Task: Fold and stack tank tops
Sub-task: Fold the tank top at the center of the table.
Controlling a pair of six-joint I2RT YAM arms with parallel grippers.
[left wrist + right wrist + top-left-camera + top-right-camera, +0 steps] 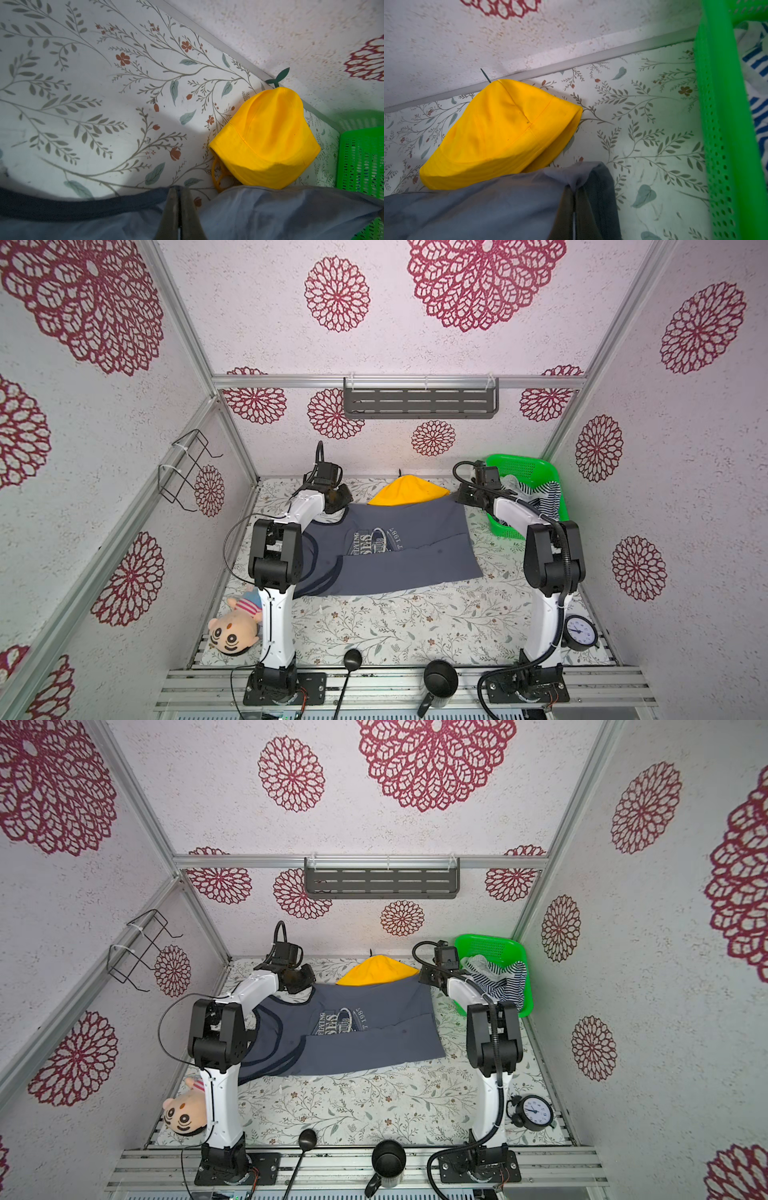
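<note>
We see the left gripper point(179, 190) pressed shut on the dark navy trim of the slate grey-blue tank top point(407, 560), a soft matte knit with a chest print. The right gripper point(574, 192) is pinched closed on a bunched corner of its hem, where the cloth puckers between the fingers. The garment's far edge runs between the two sets of jaws, and the rest spreads from them toward the arm bases with one long flap folded over the body. Just beyond both jaws, partly hidden by that grey edge, sits the yellow cloth hat point(504, 133), a domed shape of stitched panels with a small dark green leaf stalk at its crown. On the outer side of the right jaws stands the green perforated plastic basket point(724, 124). The navy-and-white striped tank top point(505, 979) lies crumpled inside it, though we cannot tell whether the paler cloth there belongs to it. The table point(395, 626) wears a smooth pale sheet printed with grey-green sprigs and small rust flowers. The walls point(249, 323) are rough white panels with crimson lace medallions, framed by aluminium rails. Well back from the jaws, near the arm bases, lie a plush doll point(235, 632), a black ladle point(352, 657), a black mug point(440, 676) and a round clock point(580, 630).
</note>
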